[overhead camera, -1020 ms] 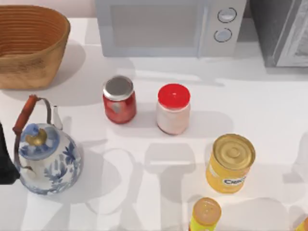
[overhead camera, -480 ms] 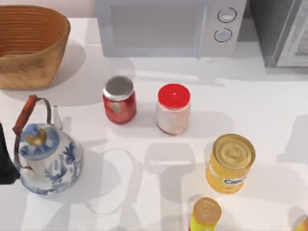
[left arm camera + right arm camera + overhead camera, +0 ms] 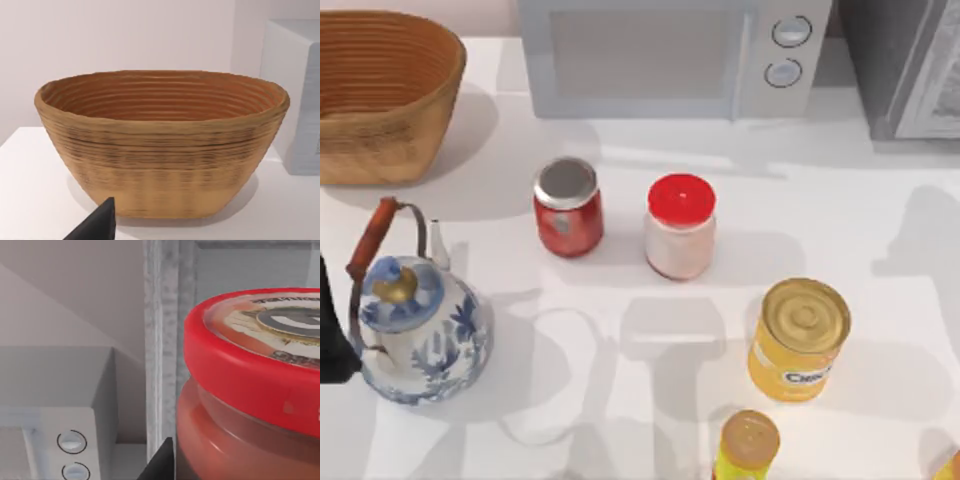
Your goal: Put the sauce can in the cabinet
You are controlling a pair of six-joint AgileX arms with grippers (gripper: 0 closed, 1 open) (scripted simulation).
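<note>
The sauce can (image 3: 250, 390) looms very close in the right wrist view, its red-rimmed printed lid on top and its red body below. A dark fingertip (image 3: 161, 463) of my right gripper presses against its side, so that gripper is shut on it. Right behind the can stands the cabinet (image 3: 162, 340), with its speckled grey frame and pale panelled door. In the top view the cabinet (image 3: 910, 60) occupies the back right corner. My left arm (image 3: 330, 335) is parked at the table's left edge beside the teapot.
A microwave (image 3: 670, 55) stands at the back centre, left of the cabinet. A wicker basket (image 3: 380, 90) sits back left, a blue-white teapot (image 3: 415, 320) front left. Mid-table are a red jar (image 3: 567, 208), a pale red-lidded jar (image 3: 680, 227), a yellow can (image 3: 800, 338) and a small yellow container (image 3: 748, 447).
The arm's shadow on the right side of the table has slid toward the back, nearer the cabinet. The jars, cans and left arm have not moved.
</note>
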